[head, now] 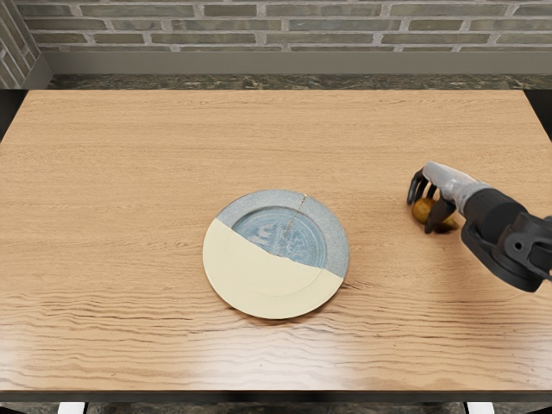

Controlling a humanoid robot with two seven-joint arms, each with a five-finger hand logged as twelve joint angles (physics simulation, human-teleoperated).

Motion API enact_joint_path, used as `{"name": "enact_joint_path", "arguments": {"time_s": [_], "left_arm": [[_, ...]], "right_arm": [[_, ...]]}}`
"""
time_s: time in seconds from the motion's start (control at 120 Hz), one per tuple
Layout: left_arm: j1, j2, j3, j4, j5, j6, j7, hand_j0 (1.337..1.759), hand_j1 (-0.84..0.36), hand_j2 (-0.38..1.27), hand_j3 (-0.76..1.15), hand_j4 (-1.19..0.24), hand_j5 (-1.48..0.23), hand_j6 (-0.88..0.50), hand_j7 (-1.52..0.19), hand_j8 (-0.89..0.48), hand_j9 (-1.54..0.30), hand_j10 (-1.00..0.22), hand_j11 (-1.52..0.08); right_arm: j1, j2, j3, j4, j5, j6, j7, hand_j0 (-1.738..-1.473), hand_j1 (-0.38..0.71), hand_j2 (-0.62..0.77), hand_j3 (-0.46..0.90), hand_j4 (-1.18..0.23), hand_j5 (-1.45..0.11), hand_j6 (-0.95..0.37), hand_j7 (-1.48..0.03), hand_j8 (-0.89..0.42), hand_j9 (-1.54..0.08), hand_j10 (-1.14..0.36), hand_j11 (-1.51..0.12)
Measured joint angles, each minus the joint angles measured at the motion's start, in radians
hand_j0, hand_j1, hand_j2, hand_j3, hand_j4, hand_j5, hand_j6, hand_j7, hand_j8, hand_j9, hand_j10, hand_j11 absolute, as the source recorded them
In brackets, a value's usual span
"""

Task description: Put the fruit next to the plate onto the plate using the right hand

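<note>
At the right of the frame, a little above mid-height, the small, rounded yellow-brown fruit (pixel 423 210) sits low over the pale wooden table (pixel 129 172), with the right hand (pixel 434 191) arched directly on top of it. The arm comes in from the right edge and slants up and to the left. The dark fingers (pixel 417 186) are curled down around the fruit, some on its left side and one crossing in front, so it reads as a grasp. Whether the fruit is already clear of the wood I cannot tell. The hand hides enough of it that its long axis cannot be read either. What the coming move turns on is direction: the round ceramic plate (pixel 250 280), half blue-grey glaze and half cream, lies at the centre of the frame, to the left of the fruit and slightly lower, well apart from it with bare table between. So the carry, as I judge it, is a lift followed by a sweep leftward and a touch down-frame — ending over the plate's nearer, blue-grey side. Nothing stands in that path. The fruit is not yet on the plate, and the left arm does not show.
</note>
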Motion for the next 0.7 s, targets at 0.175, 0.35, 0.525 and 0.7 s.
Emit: {"name": "enact_joint_path", "arguments": {"time_s": [0.175, 0.35, 0.525, 0.7], "left_arm": [[0.0, 0.0, 0.0, 0.0, 0.0, 0.0, 0.0, 1.658, 0.33, 0.0, 0.0, -0.02, -0.02, -0.02, -0.02, -0.02, -0.02, -0.02, -0.02], [0.0, 0.0, 0.0, 0.0, 0.0, 0.0, 0.0, 1.658, 0.33, 0.0, 0.0, -0.02, -0.02, -0.02, -0.02, -0.02, -0.02, -0.02, -0.02], [0.0, 0.0, 0.0, 0.0, 0.0, 0.0, 0.0, 1.658, 0.33, 0.0, 0.0, -0.02, -0.02, -0.02, -0.02, -0.02, -0.02, -0.02, -0.02], [0.001, 0.0, 0.0, 0.0, 0.0, 0.0, 0.0, 1.658, 0.33, 0.0, 0.0, -0.02, -0.02, -0.02, -0.02, -0.02, -0.02, -0.02, -0.02]], "right_arm": [[0.004, 0.039, 0.05, 0.005, 0.003, 0.011, -0.001, -1.653, 0.24, 0.42, 0.0, -0.8, -1.15, -0.52, -1.08, -0.46, -1.15, -0.68, -1.14], [0.02, 0.049, 0.085, 0.014, 0.022, 0.056, -0.001, -1.655, 0.29, 0.48, 0.0, -0.81, -1.2, -0.48, -1.11, -0.41, -1.19, -0.64, -1.18], [0.07, 0.054, 0.133, 0.026, 0.082, 0.156, -0.002, -1.656, 0.3, 0.5, 0.0, -0.82, -1.23, -0.47, -1.13, -0.39, -1.21, -0.62, -1.2], [0.112, 0.083, 0.142, 0.033, 0.106, 0.222, -0.002, -1.656, 0.31, 0.52, 0.0, -0.83, -1.23, -0.48, -1.13, -0.39, -1.19, -0.65, -1.19]]}}
